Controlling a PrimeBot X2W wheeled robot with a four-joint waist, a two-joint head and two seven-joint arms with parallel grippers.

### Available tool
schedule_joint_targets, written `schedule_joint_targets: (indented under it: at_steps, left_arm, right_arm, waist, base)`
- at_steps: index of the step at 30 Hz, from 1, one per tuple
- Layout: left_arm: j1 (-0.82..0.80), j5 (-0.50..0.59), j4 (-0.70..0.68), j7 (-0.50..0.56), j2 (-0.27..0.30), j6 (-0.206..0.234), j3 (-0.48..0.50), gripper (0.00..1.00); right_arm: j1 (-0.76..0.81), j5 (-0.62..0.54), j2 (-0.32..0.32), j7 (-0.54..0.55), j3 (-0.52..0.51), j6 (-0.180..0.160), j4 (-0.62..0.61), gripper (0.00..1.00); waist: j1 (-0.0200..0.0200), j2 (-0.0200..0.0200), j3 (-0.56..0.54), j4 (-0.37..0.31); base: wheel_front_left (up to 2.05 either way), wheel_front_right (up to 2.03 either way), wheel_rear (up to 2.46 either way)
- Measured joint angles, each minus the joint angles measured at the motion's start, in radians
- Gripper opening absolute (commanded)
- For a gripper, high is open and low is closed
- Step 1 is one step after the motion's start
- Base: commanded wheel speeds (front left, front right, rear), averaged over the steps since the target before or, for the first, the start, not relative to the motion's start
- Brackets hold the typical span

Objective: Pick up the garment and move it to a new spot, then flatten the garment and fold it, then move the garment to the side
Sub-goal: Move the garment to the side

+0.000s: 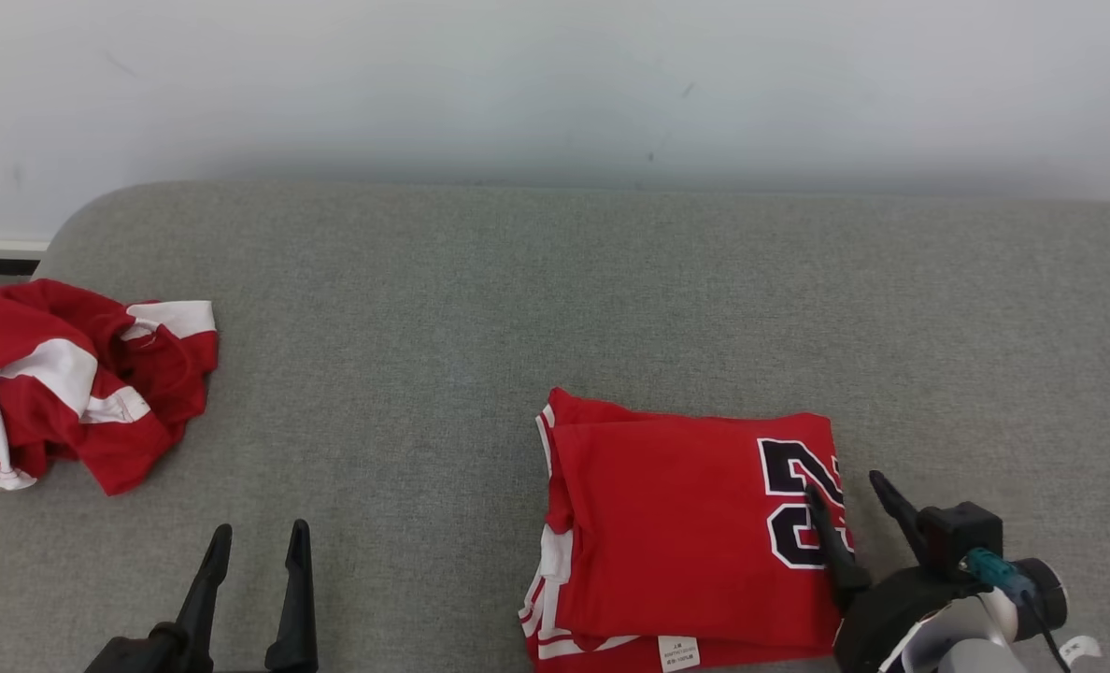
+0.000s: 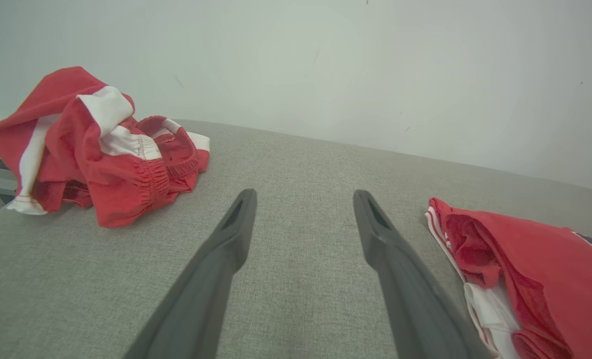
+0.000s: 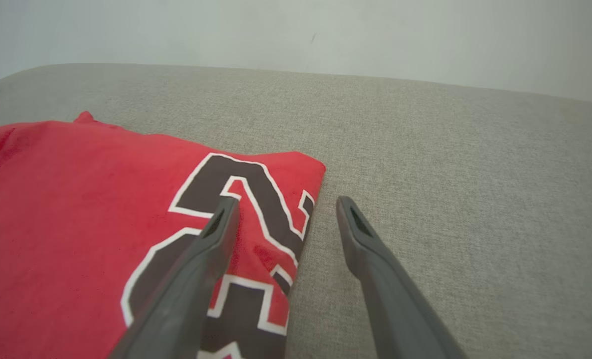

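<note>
A red garment with a black, white-edged number lies folded into a neat rectangle at the front right of the grey padded surface. My right gripper stands open astride its right edge. In the right wrist view, one finger lies over the number on the garment and the other over the bare grey surface beside it; whether it touches the cloth I cannot tell. My left gripper is open at the front left with nothing between its fingers. It points between the two cloth items in the left wrist view.
A second red and white garment lies crumpled at the surface's left edge, also seen as a crumpled heap in the left wrist view. A pale wall runs along the back. The surface's rounded corner is at the far left.
</note>
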Motion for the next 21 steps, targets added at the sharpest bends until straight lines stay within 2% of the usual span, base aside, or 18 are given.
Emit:
schedule_joint_targets:
  at_steps: [7,14,15,17,21]
  left_arm:
    - [-0.014,0.0,0.016,-0.005,-0.003,0.0,-0.007,1.0]
    - [-0.014,-0.003,0.024,-0.008,-0.006,0.001,-0.008,1.0]
    - [-0.014,-0.003,0.025,-0.008,-0.007,0.001,-0.008,1.0]
    - [-0.016,-0.003,0.026,-0.009,-0.008,0.001,-0.009,1.0]
    - [-0.031,-0.003,0.027,-0.01,-0.01,0.001,-0.012,1.0]
  right_arm:
    - [-0.023,0.021,0.033,-0.034,0.029,0.0,0.12,1.0]
    - [-0.024,0.031,0.053,-0.062,0.04,0.0,0.185,1.0]
    - [-0.026,0.035,0.057,-0.064,0.046,0.0,0.192,0.7]
    - [-0.034,0.042,0.059,-0.066,0.058,0.0,0.201,0.0]
    - [-0.079,0.055,0.054,-0.067,0.081,0.0,0.214,0.0]
  waist:
    - [0.0,0.0,0.021,0.012]
    - [-0.0001,0.0,0.027,0.008]
    - [-0.0001,-0.0001,0.029,0.006]
    - [-0.0001,-0.0001,0.033,0.003]
    - [-0.0001,-0.0001,0.045,-0.002]
  base:
    - [0.0,0.0,0.0]
    - [0.0,0.0,0.0]
    - [0.0,0.0,0.0]
    - [0.0,0.0,0.0]
    - [0.0,0.0,0.0]
